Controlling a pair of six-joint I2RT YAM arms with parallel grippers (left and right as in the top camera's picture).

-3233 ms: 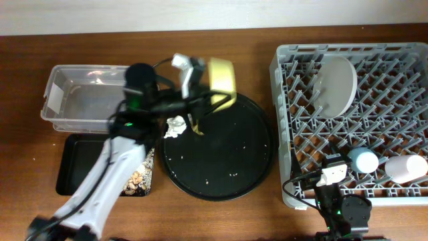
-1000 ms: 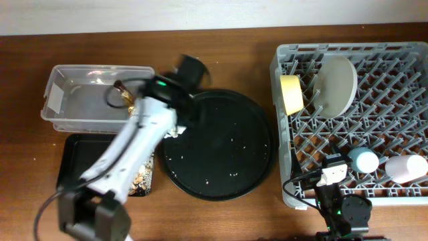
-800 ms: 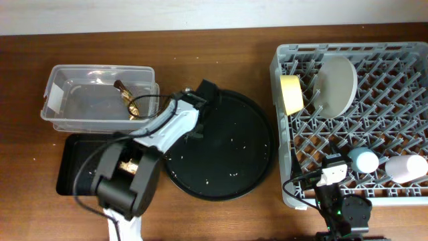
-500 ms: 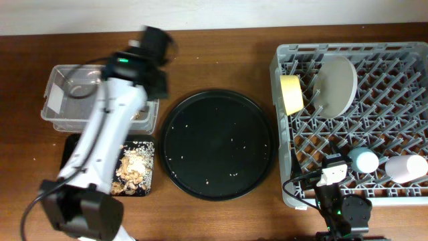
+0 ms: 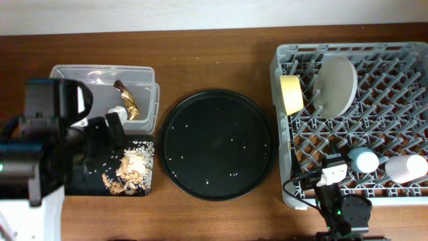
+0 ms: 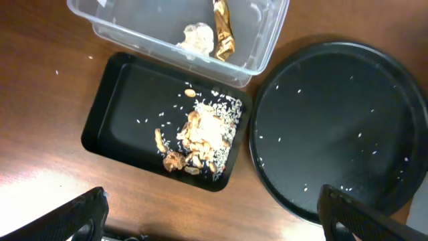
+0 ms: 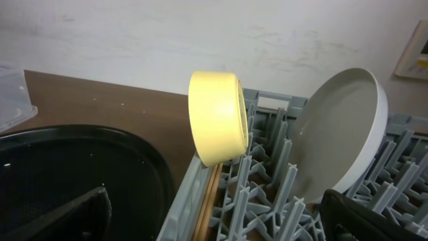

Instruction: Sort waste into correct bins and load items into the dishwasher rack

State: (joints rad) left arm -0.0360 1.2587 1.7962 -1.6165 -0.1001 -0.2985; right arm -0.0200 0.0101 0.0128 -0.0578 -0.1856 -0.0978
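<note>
Left fingers (image 6: pixel 77 217) and right fingers (image 7: pixel 67 221) are both spread wide, holding nothing. Tissue (image 6: pixel 198 37) and wrapper (image 6: pixel 223 30) sit in the clear tub (image 6: pixel 127 20), food scraps (image 6: pixel 200 137) in the black tray (image 6: pixel 124 117), yellow bowl (image 7: pixel 217 117) and plate (image 7: pixel 344 134) on edge in the rack (image 5: pixel 401 48).

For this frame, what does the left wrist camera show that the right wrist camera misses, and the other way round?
Left wrist only: the shallow black tray holding food scraps, plus the tissue and wrapper in the clear tub. Right wrist only: the yellow bowl on edge and the plate, both standing in the rack. Shared: the crumb-speckled round black tray; the right wrist also catches a corner of the tub.
</note>
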